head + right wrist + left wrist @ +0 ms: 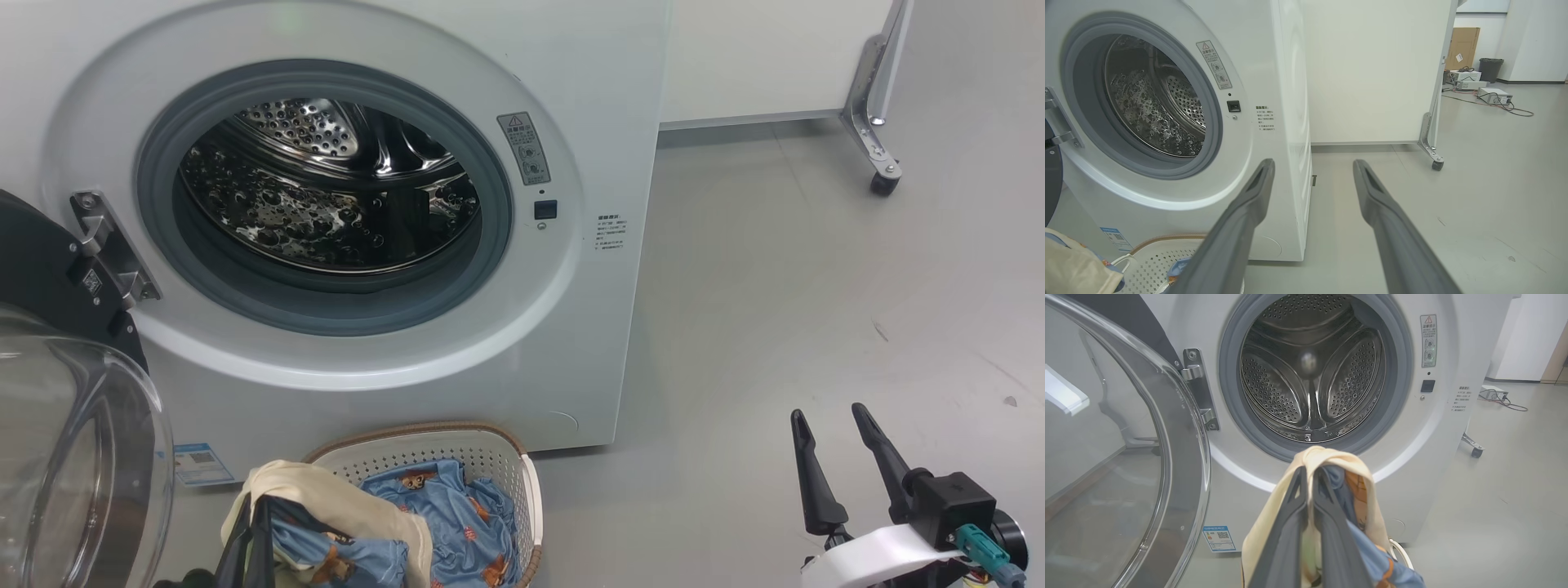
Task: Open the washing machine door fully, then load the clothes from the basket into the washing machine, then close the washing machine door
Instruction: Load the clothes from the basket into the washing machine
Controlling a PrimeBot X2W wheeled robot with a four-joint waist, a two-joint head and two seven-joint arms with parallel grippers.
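Floor (775, 286) is smooth grey under the spread right gripper (827, 411); left gripper (1309, 470) clamps clothes (1336, 459).

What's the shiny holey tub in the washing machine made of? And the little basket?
The round perforated silver drum looks like polished steel: mirror-bright, with glints and reflections. The small cream-white perforated basket looks like moulded plastic, smooth and matte; its brown rim looks woven, probably plastic too.

I'm seeing lab/test bay, not home: washing machine (1286, 61) sitting on bare grey floor (1494, 183), white partition (1372, 69) on castors (1437, 165), instrument boxes (1492, 96) trailing cables (1515, 110), cardboard box (1461, 47).
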